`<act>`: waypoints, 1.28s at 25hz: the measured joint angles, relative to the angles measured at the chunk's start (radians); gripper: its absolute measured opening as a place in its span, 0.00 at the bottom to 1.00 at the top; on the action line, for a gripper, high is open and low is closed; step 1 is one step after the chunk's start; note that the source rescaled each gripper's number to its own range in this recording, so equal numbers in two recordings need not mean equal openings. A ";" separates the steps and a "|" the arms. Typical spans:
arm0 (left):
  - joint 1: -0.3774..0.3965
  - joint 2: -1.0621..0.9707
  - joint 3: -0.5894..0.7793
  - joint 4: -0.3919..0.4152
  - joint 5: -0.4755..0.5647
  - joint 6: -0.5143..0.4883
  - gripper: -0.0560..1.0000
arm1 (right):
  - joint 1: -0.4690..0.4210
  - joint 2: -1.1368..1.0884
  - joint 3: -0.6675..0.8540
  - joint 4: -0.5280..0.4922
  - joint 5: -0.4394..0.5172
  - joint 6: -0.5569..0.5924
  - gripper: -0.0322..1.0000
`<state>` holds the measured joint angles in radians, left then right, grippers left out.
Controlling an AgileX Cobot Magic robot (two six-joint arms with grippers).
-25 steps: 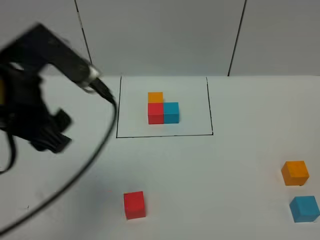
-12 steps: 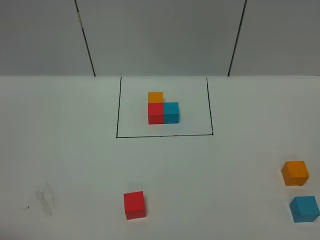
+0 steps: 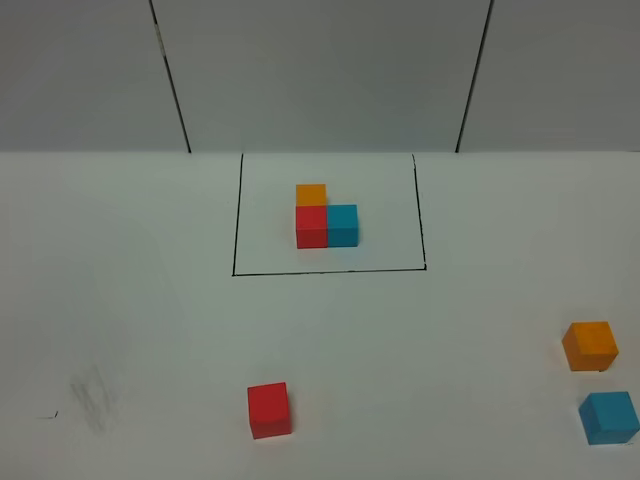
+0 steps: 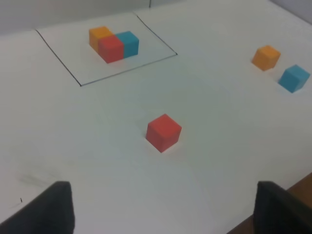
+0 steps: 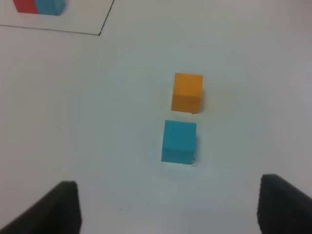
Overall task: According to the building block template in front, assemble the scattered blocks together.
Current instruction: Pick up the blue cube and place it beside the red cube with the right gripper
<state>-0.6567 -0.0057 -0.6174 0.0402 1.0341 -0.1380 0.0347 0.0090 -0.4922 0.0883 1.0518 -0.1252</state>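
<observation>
A white counter (image 3: 150,300) is seen from above. Toward the back, a thin black drawn rectangle (image 3: 240,215) frames the template (image 3: 325,220): three small cubes joined in an L. The red one sits at the corner, with orange touching its far side and cyan touching its right side.

Three loose cubes lie nearer the front. The red cube (image 3: 269,410) sits alone, left of centre. The orange cube (image 3: 590,346) and the cyan cube (image 3: 609,417) sit near each other but apart at the far right edge, with orange farther back. All three are well apart from the template.

The arms show only in their own wrist views. The left tool (image 4: 165,212) hangs above the counter's front edge, angled forward and down. Its dark fingers (image 4: 53,209) are spread wide and hold nothing. The red cube lies ahead of it, untouched.

The right tool (image 5: 170,204) points more steeply down at the counter. Its jaws are parted and empty. The cyan cube is just ahead of the gap between them, with the orange cube just beyond.
</observation>
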 joint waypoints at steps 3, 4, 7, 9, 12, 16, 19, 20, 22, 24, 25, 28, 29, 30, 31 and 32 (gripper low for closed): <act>0.000 -0.001 0.049 -0.008 0.003 0.007 0.99 | 0.000 0.000 0.000 0.000 0.000 0.000 0.56; 0.000 -0.002 0.064 -0.009 0.003 0.007 0.99 | 0.000 0.000 0.000 0.000 0.000 0.000 0.56; 0.000 -0.002 0.104 -0.010 0.028 0.010 0.99 | 0.000 0.000 0.000 0.000 0.000 0.000 0.56; 0.000 -0.002 0.107 -0.011 0.032 0.010 0.99 | 0.000 0.000 0.000 0.000 0.000 0.000 0.56; 0.001 -0.002 0.107 -0.011 0.032 0.010 0.99 | 0.000 0.000 0.000 0.000 0.000 0.000 0.56; 0.109 -0.002 0.107 -0.013 0.032 0.016 0.99 | 0.000 0.000 0.000 0.000 0.000 0.000 0.56; 0.257 -0.002 0.107 -0.013 0.032 0.017 0.99 | 0.000 0.000 0.000 0.000 0.000 0.000 0.56; 0.298 -0.002 0.107 -0.013 0.032 0.018 0.99 | 0.000 0.000 0.000 0.000 0.000 0.000 0.56; 0.394 -0.002 0.107 -0.013 0.032 0.019 0.99 | 0.000 0.000 0.000 0.000 0.000 0.000 0.56; 0.475 -0.002 0.107 -0.013 0.032 0.020 0.99 | 0.000 0.000 0.000 0.000 0.000 0.000 0.56; 0.515 -0.002 0.107 -0.013 0.032 0.020 0.99 | 0.000 0.000 0.000 0.000 0.000 0.000 0.56; 0.619 -0.002 0.107 -0.013 0.032 0.020 0.99 | 0.000 0.000 0.000 0.000 0.000 0.000 0.56; 0.651 -0.002 0.107 -0.013 0.032 0.020 0.99 | 0.000 0.000 0.000 0.000 0.000 0.000 0.56; 0.675 -0.002 0.107 -0.013 0.032 0.020 0.99 | 0.000 0.000 0.000 0.000 0.000 0.000 0.56; 0.701 -0.002 0.107 -0.013 0.032 0.020 0.99 | 0.000 0.000 0.000 0.000 0.000 0.000 0.56; 0.723 -0.002 0.107 -0.013 0.032 0.020 0.99 | 0.000 0.000 0.000 0.000 0.000 0.000 0.56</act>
<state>0.0658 -0.0075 -0.5100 0.0270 1.0661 -0.1180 0.0347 0.0090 -0.4922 0.0883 1.0518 -0.1252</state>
